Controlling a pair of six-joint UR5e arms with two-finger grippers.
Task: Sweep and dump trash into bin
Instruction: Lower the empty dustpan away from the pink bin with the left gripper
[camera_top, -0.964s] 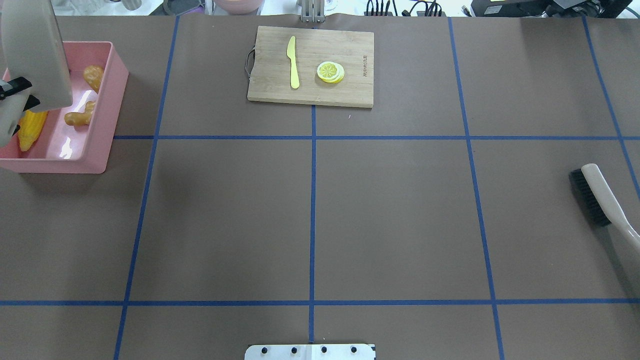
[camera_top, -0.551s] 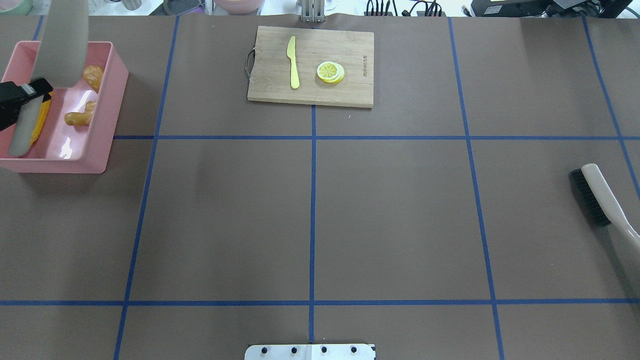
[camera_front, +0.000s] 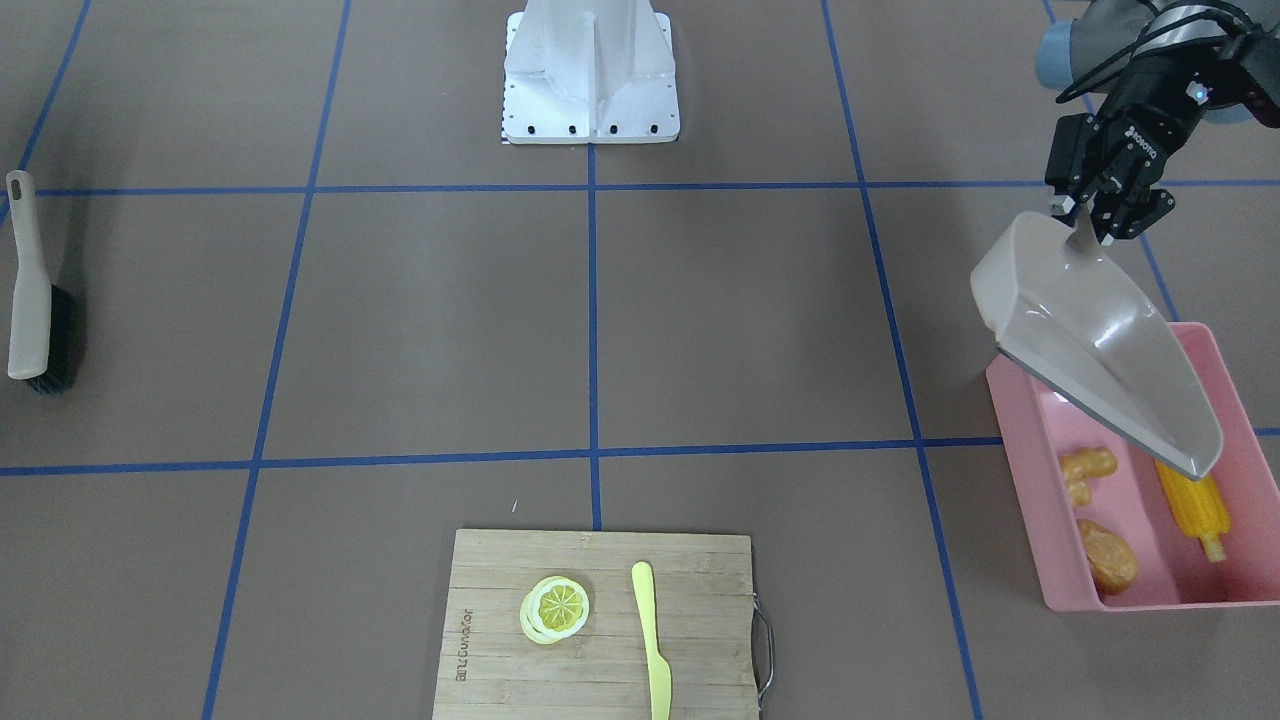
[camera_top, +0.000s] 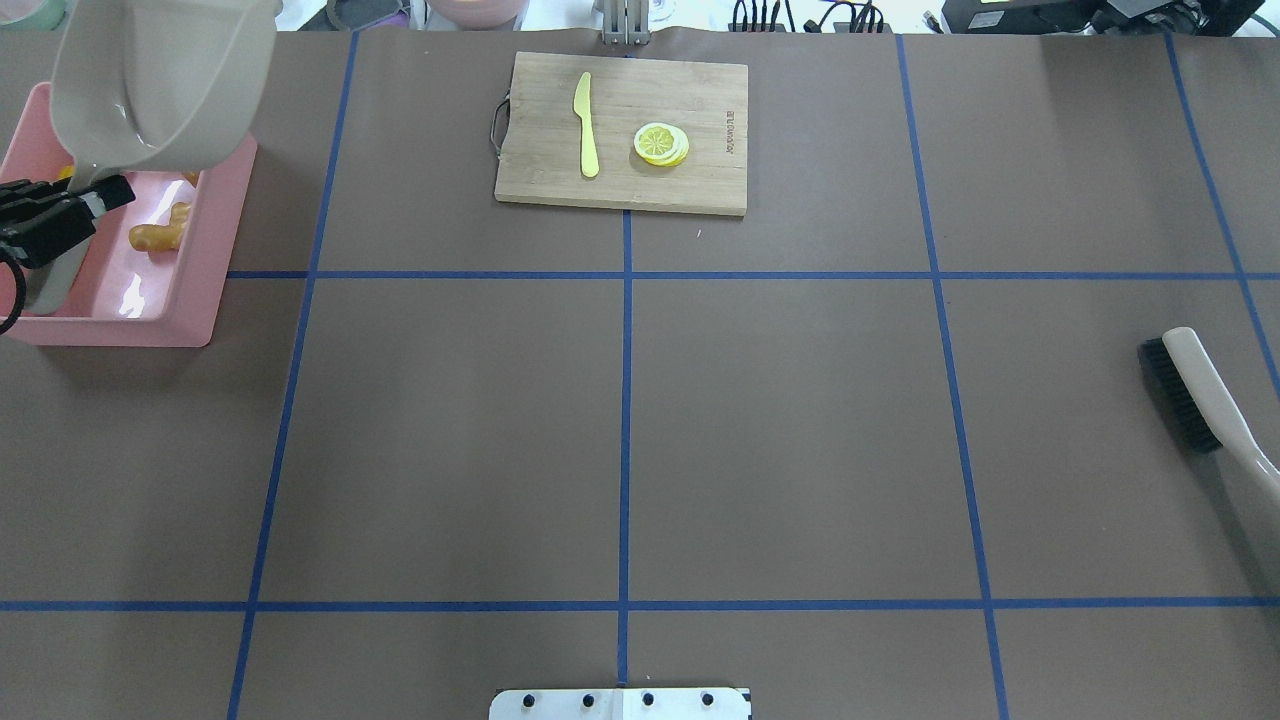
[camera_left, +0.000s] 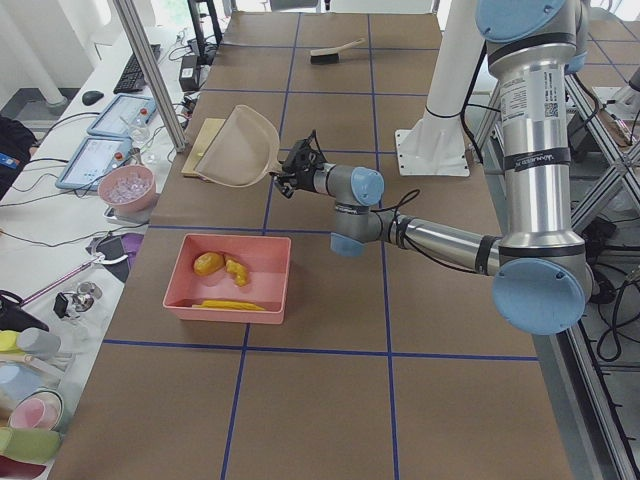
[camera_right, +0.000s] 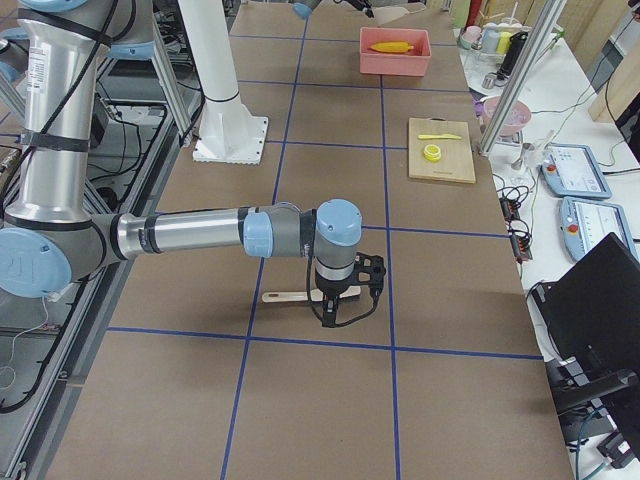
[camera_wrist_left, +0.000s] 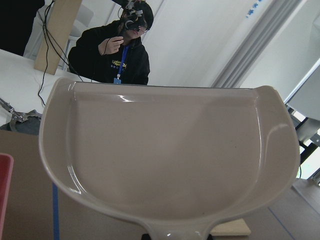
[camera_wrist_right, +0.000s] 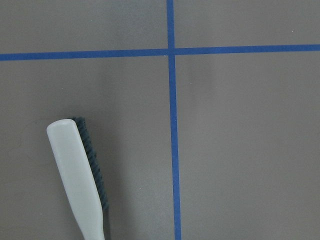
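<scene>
My left gripper (camera_front: 1090, 215) is shut on the handle of the beige dustpan (camera_front: 1100, 340), held tilted in the air over the pink bin (camera_front: 1015, 440). The left wrist view shows the dustpan (camera_wrist_left: 165, 150) with nothing in it. In the bin lie the trash: a ginger root (camera_front: 1087, 470), a potato (camera_front: 1108, 555) and a corn cob (camera_front: 1193, 505). Overhead, the dustpan (camera_top: 160, 80) covers much of the bin (camera_top: 215, 250). My right gripper (camera_right: 335, 300) hangs over the brush (camera_right: 290, 296) handle, open.
A wooden cutting board (camera_top: 620, 130) with a pale yellow knife (camera_top: 585, 125) and a lemon slice (camera_top: 661, 143) lies at the table's far middle. The brush (camera_top: 1195, 390) lies at the right edge. A person (camera_wrist_left: 117, 47) stands beyond the table's end.
The left gripper has turned the dustpan from edge-on over the bin so that its inside now shows, and swung it toward the bin's far right corner. The brush has not moved.
</scene>
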